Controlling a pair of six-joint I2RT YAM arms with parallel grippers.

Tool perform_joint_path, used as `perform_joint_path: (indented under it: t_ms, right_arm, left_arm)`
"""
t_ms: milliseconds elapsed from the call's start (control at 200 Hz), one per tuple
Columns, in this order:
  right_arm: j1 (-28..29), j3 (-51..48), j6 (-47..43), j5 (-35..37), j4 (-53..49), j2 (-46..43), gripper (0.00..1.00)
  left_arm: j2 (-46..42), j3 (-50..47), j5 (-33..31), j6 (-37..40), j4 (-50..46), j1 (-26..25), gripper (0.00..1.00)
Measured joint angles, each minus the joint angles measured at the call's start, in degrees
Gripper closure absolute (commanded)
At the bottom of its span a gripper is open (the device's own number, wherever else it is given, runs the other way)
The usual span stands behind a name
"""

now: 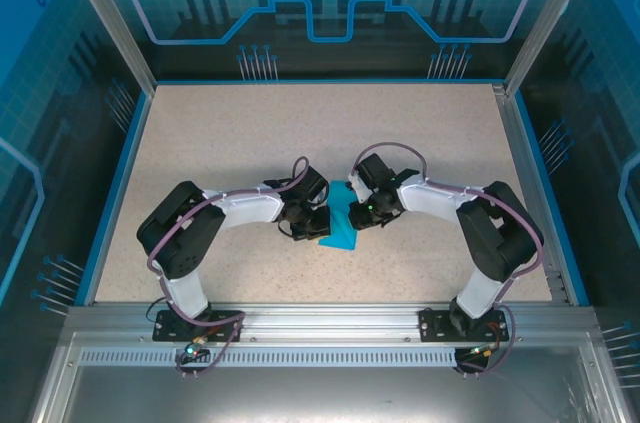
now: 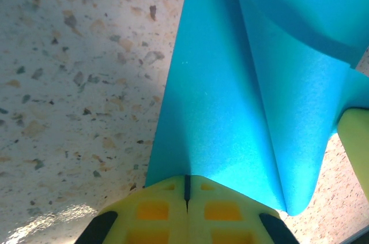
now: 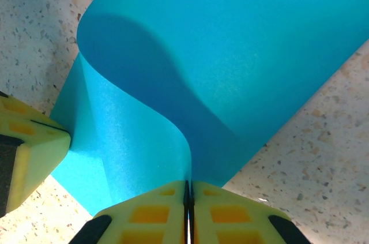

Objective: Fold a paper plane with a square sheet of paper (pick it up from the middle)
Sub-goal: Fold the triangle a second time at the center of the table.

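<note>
The square sheet of paper (image 1: 341,226) is bright cyan and lies bent between the two arms at the middle of the table. My left gripper (image 2: 187,177) is shut, with the sheet's (image 2: 219,111) near edge meeting its yellow fingertips. A fold line runs up the sheet to the right of them. My right gripper (image 3: 189,183) is slightly open around a raised curl of the sheet (image 3: 230,53), which rises from the table into its jaws. In the top view the left gripper (image 1: 316,223) and the right gripper (image 1: 360,211) face each other across the sheet.
The speckled beige table (image 1: 250,133) has a blue rim and frame posts at its corners. A yellow finger (image 2: 356,140) of the right gripper shows at the right edge of the left wrist view. A finger (image 3: 29,146) of the left gripper shows at the left of the right wrist view.
</note>
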Motion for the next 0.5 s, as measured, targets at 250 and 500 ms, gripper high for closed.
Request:
perform_joint_path:
  t_ms: [250,500]
  right_arm:
    - [0.0,0.8,0.0,0.0,-0.3,0.9,0.88]
    - [0.0,1.5,0.0,0.0,-1.1,2.6,0.88]
  left_arm:
    - [0.0,0.0,0.0,0.0,0.0,0.0,0.98]
    - [0.0,0.0,0.0,0.0,0.0,0.0,0.98]
